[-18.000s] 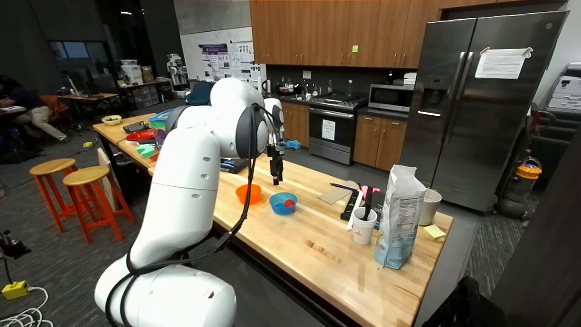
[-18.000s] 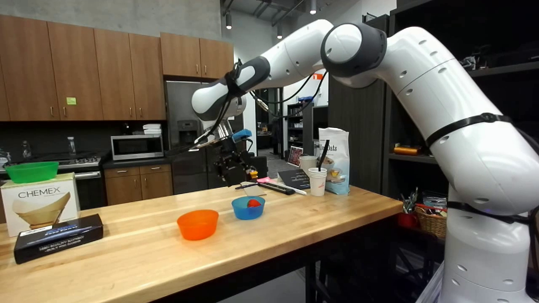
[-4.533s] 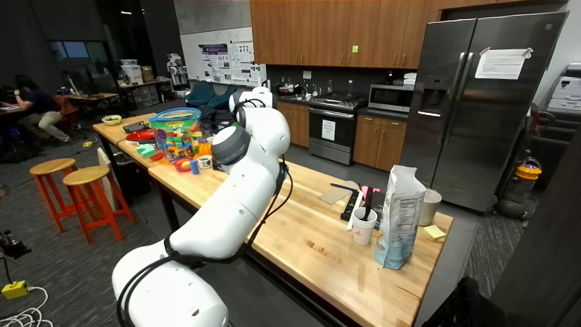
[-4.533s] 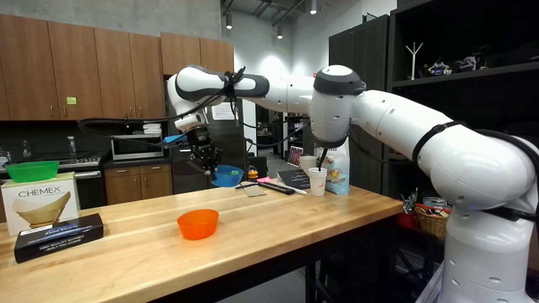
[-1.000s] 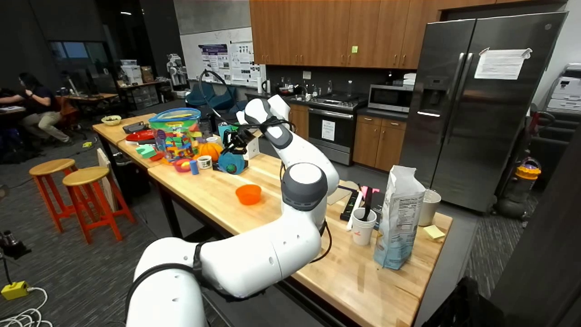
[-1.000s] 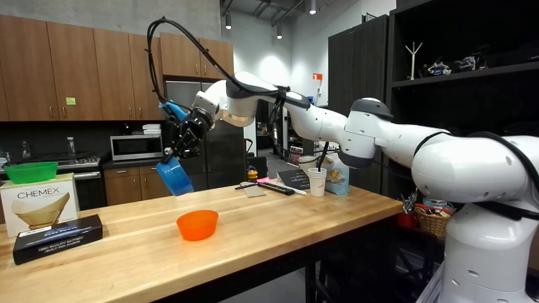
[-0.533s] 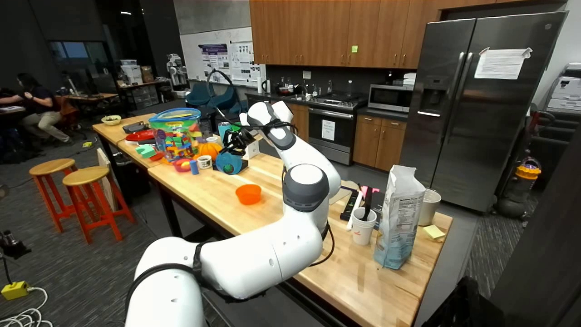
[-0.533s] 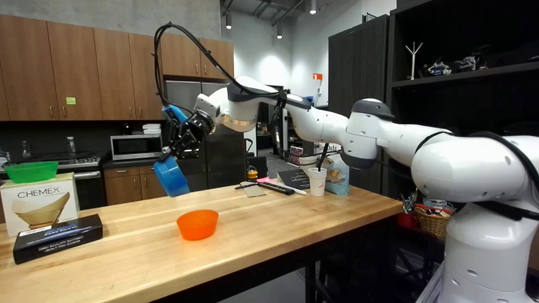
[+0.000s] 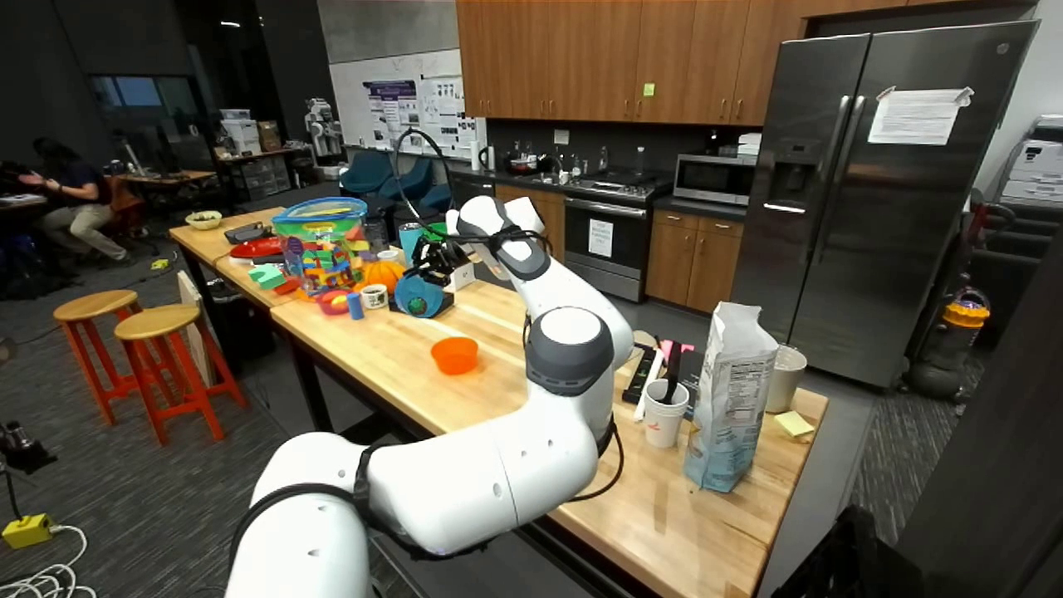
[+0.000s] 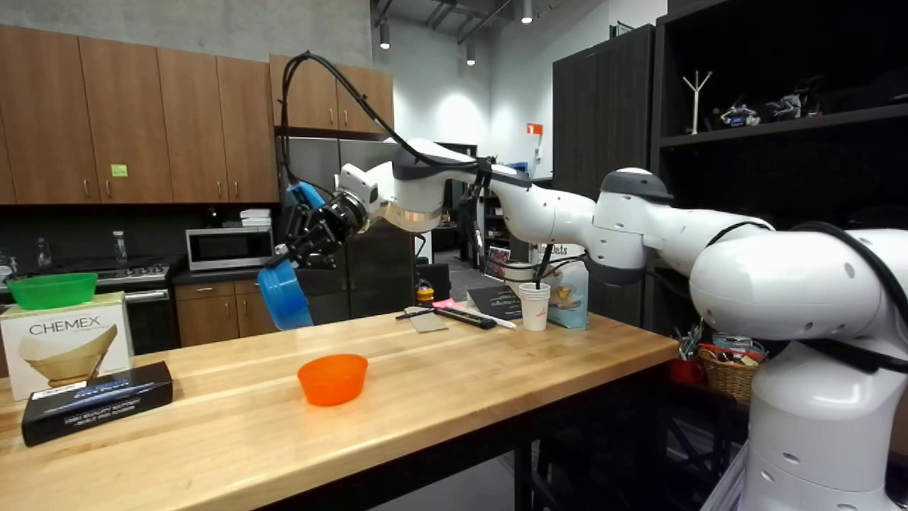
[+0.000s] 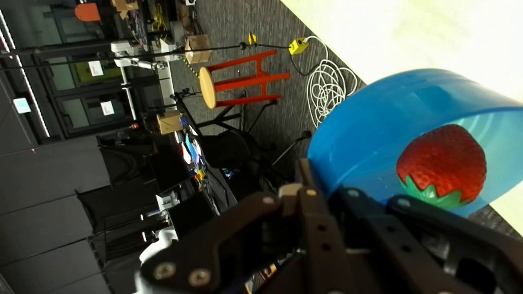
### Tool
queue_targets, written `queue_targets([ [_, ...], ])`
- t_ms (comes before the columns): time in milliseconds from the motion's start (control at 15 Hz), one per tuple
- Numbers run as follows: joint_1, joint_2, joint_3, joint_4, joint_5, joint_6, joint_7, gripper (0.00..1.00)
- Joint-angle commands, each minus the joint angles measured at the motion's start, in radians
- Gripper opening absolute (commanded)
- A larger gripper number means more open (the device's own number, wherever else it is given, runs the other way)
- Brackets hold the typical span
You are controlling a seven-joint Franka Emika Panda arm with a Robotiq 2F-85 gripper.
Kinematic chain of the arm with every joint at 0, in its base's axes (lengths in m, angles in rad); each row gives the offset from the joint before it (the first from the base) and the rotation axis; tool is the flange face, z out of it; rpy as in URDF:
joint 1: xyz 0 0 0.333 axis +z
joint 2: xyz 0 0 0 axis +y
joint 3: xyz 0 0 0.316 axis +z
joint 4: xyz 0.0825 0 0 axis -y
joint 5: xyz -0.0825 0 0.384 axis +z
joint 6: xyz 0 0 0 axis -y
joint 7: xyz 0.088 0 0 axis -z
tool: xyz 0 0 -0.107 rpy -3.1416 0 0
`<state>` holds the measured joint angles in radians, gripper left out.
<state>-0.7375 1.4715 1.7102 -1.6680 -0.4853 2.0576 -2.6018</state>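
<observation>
Steadiness looks like the heart of this step: the gripper (image 10: 278, 257) is clamped on the rim of the blue bowl (image 10: 284, 294), left of centre in an exterior view, and the bowl hangs steeply tipped rather than level. At the right of the wrist view a strawberry (image 11: 443, 161) lies inside it, its green leaves toward the bottom of the frame. Roundish and, as far as I can judge, loose, it could roll with any jerk, so good handling calls for slow, smooth turns and no sudden stops. The thin, slick-looking wall may also pivot in the pinch; a firm, even squeeze should guard against that without bending the plastic. The bowl's height above the tabletop (image 10: 454, 383) is hard to tell, so any lowering is best done gently, with the base brought level before it touches down. An orange bowl (image 10: 333, 380) sits upright at the lower left of centre in an exterior view, while a black box (image 10: 98, 404) lies at the lower left and a Chemex carton (image 10: 42, 362) bearing a green bowl (image 10: 53, 289) stands near the left edge, so a wide swing that way is worth avoiding.
</observation>
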Motion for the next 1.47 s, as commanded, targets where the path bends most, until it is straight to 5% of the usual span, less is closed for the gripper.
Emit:
queue_targets([
  [0,-0.073,-0.003,0.011,-0.107,0.035,0.105,0.000,0.01],
  [533,-0.130,-0.007,0.002,-0.231,0.021,0.253,0.000,0.01],
  [1133,-0.185,-0.023,-0.222,-0.090,-0.138,-0.081,-0.001,0.01],
  [1400,-0.186,-0.009,-0.189,-0.077,-0.087,-0.066,0.003,0.04],
])
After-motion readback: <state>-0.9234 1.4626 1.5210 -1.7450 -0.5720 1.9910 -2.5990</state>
